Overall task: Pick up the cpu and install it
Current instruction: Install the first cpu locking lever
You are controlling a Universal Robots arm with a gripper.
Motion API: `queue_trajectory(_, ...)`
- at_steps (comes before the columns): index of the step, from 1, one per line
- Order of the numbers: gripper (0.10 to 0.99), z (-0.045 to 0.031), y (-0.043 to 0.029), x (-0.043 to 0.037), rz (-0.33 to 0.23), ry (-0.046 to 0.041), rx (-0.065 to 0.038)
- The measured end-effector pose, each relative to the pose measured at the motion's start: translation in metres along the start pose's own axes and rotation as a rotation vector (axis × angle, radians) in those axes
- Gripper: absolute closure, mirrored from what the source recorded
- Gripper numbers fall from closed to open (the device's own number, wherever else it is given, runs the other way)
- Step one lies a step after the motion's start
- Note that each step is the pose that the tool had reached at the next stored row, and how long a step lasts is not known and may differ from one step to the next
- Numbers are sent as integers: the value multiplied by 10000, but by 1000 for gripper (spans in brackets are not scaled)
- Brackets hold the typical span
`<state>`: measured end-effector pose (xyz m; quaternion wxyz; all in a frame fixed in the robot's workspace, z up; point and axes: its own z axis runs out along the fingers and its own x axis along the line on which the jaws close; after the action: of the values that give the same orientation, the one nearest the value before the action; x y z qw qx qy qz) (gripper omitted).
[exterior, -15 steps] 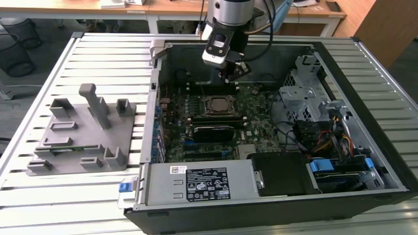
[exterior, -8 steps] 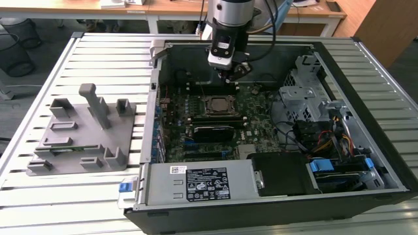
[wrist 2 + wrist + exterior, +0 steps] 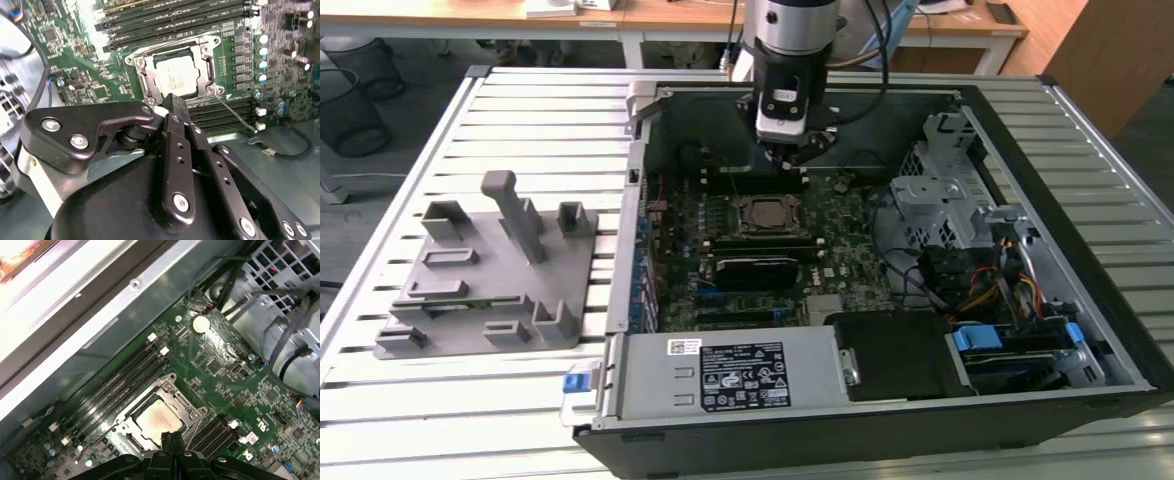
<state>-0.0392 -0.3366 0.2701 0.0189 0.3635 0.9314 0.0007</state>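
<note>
- The open computer case [image 3: 881, 420] lies on a slatted table [image 3: 534, 110], holding the green circuit board [image 3: 841, 215], cables and a power supply [image 3: 720, 375].
- A grey fixture [image 3: 480, 285] sits on the table at the exterior view's left.
- The gripper [image 3: 175, 102] hangs above the board, fingers pressed together, holding nothing.
- The cpu [image 3: 176, 77] sits in its socket [image 3: 192, 415], just beside memory slots [image 3: 115, 390].

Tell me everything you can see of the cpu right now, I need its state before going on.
The cpu is a small flat square chip with a pale, silvery metal top carrying faint print. It lies flat in the socket frame on the green motherboard, level with the board in both wrist views. The metal frame surrounds all four edges and memory slots run alongside. The gripper hangs just above, its fingers closed together and holding nothing; it does not visibly touch the chip.
</note>
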Motion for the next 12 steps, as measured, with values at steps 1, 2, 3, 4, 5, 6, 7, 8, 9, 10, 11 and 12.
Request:
queue_trajectory(1, 980, 1, 0, 0, -196, 3, -6)
queue_trajectory(2, 980, 1, 0, 0, -376, 6, -12)
queue_trajectory(3, 980, 2, 0, 0, -557, 8, -19)
queue_trajectory(4, 980, 3, 0, 0, -734, 11, -25)
queue_trajectory(5, 980, 3, 0, 0, -915, 14, -31)
queue_trajectory(6, 980, 4, 0, 0, -1094, 17, -38)
queue_trajectory(7, 980, 5, 0, 0, -1274, 19, -44)
queue_trajectory(8, 980, 5, 0, 0, -1460, 22, -50)
queue_trajectory(9, 980, 6, 0, 0, -1638, 25, -56)
queue_trajectory(10, 980, 6, 0, 0, -1826, 28, -62)
queue_trajectory(11, 980, 7, 0, 0, -2004, 30, -69)
queue_trajectory(12, 980, 8, 0, 0, -2184, 33, -75)
